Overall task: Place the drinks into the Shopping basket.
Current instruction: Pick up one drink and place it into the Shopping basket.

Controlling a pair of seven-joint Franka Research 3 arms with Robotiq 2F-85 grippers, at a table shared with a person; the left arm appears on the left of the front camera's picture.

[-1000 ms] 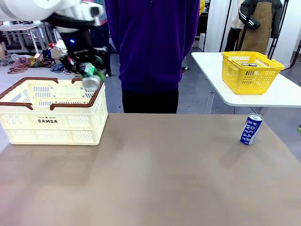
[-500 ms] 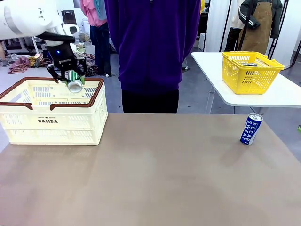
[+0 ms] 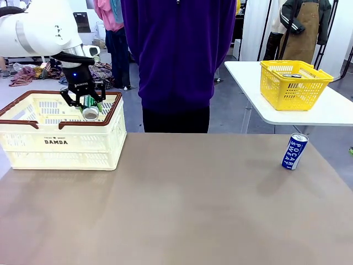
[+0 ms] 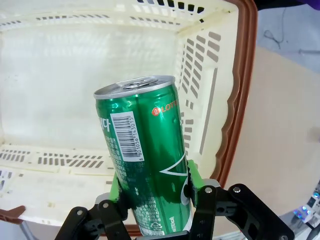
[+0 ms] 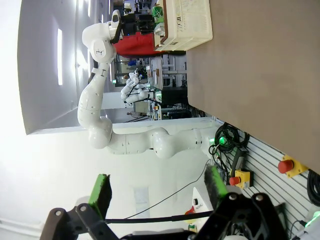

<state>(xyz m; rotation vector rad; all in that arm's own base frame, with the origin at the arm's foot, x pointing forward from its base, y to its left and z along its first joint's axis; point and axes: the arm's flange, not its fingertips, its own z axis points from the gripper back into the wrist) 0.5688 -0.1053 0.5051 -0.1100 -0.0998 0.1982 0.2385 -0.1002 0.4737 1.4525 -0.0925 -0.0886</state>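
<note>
Tan desk [image 3: 176,204] bears the cream crate [image 3: 60,144] at far left, where the left gripper [image 3: 85,105] clamps the green can [image 3: 89,109] just inside the rim, so lowering and releasing come next; the right gripper [image 5: 157,189] gapes empty, the blue can [image 3: 294,151] waiting far right.

Left gripper [image 3: 88,105] downturned, jaws clamped (white arm arched above); right gripper [image 5: 157,177] jaws spread wide.
</note>
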